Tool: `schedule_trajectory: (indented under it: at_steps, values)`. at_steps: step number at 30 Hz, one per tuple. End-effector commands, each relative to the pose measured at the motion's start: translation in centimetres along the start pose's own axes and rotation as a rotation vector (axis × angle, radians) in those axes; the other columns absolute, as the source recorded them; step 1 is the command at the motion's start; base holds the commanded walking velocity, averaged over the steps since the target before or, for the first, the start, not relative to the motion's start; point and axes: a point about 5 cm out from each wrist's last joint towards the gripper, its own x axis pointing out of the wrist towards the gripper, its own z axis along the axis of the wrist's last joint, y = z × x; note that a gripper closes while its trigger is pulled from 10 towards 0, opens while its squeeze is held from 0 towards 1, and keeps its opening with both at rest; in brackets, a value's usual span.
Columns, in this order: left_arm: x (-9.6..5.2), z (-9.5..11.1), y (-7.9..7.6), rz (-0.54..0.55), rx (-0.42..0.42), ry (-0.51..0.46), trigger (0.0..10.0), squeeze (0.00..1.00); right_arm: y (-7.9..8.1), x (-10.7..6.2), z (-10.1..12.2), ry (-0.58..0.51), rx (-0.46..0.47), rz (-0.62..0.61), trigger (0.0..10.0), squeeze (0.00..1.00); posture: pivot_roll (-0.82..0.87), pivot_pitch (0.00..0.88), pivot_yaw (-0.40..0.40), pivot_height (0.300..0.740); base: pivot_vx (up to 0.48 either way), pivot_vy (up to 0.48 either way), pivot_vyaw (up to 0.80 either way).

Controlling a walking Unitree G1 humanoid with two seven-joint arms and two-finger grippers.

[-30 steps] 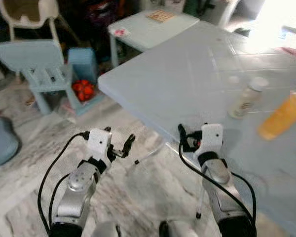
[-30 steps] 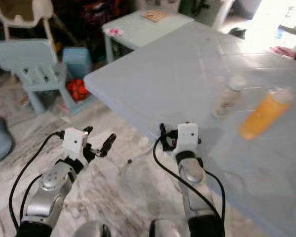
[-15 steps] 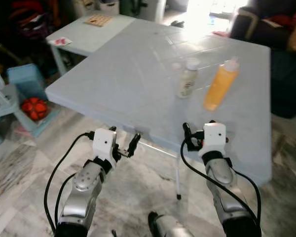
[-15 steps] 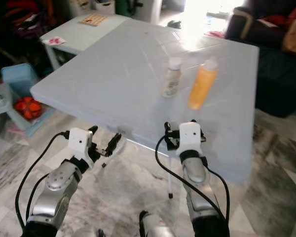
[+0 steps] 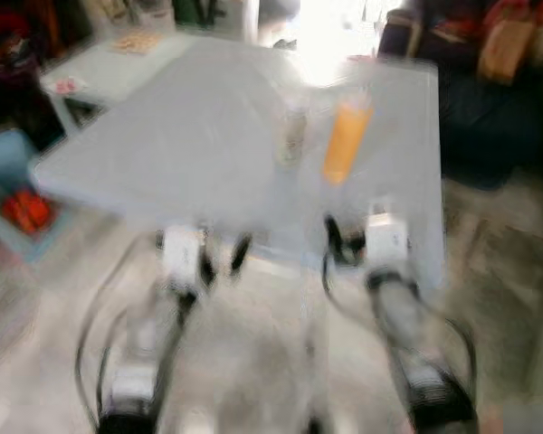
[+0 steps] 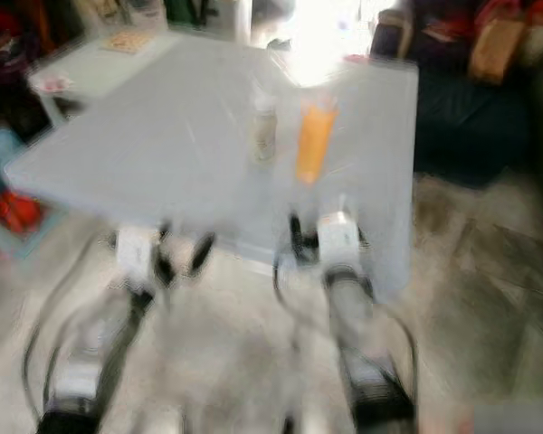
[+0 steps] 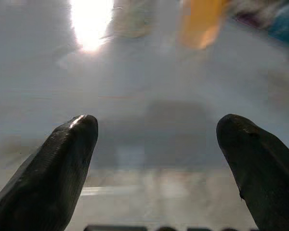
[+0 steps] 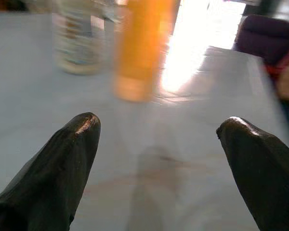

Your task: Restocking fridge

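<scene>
Camera has swung since 1 s ago: table (image 5: 163, 154) was off to the right and seen corner-on, now sits square ahead w/ its near edge just beyond both grippers. Whole frame shifted and is motion-blurred, so this reads as robot walking/turning, not objects moving. Bottles hold the same spots on the table rel. to each other. Judgement: approach phase nearly done; pick-up not yet begun.

Left gripper (image 5: 219, 255): arm bent, forearm raised, fingers pointing fwd at the table's near edge, just above tabletop level. Fingers (image 7: 62, 163) spread wide, nothing between them. Wrist view looks across the tabletop from the near edge.

Right gripper (image 5: 348, 246): same posture, at the near edge toward the right-hand corner. Fingers (image 8: 67, 159) spread wide, released, empty. Wrist view lines up roughly on the orange bottle, which stands well apart from the tips.

Task items, mid-table toward the right edge: orange bottle (image 5: 346, 140) upright; white bottle (image 5: 293, 136) upright just beside it on its left, apart or touching not resolvable (blur).

Far: small table (image 5: 100, 63) beyond the far-left corner; dark sofa (image 5: 489, 99) past the right edge. No fridge identifiable.

Judgement: right arm is better placed for 1st grasp.
</scene>
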Motion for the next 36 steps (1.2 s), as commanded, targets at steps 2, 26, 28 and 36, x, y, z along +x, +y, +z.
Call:
schedule_trajectory:
  at_steps: [2,26,28,36]
  values:
    - [-0.1,0.6,0.6,0.014,0.027,-0.014,10.0,0.0,0.0,0.5,0.9,-0.044,0.001,-0.006,10.0,0.0,0.06,0.066,0.005,0.74,0.0,0.0,0.0]
    - [-0.1,2.1,1.7,0.107,0.038,-0.11,10.0,0.0,0.6,0.0,2.8,-0.152,-0.058,0.075,10.0,0.0,0.05,0.052,0.007,0.74,0.156,0.059,0.0]
    - [-0.2,2.4,1.9,0.118,0.034,-0.123,10.0,0.0,0.6,-0.2,3.0,-0.153,-0.035,0.065,10.0,0.0,0.05,0.051,0.007,0.74,0.382,0.291,0.0]
    - [-3.0,3.0,2.5,0.192,0.086,-0.15,10.0,0.0,-0.7,-4.3,1.4,-0.079,-0.061,-0.011,10.0,0.0,0.04,0.049,0.012,0.74,0.185,0.144,0.0]
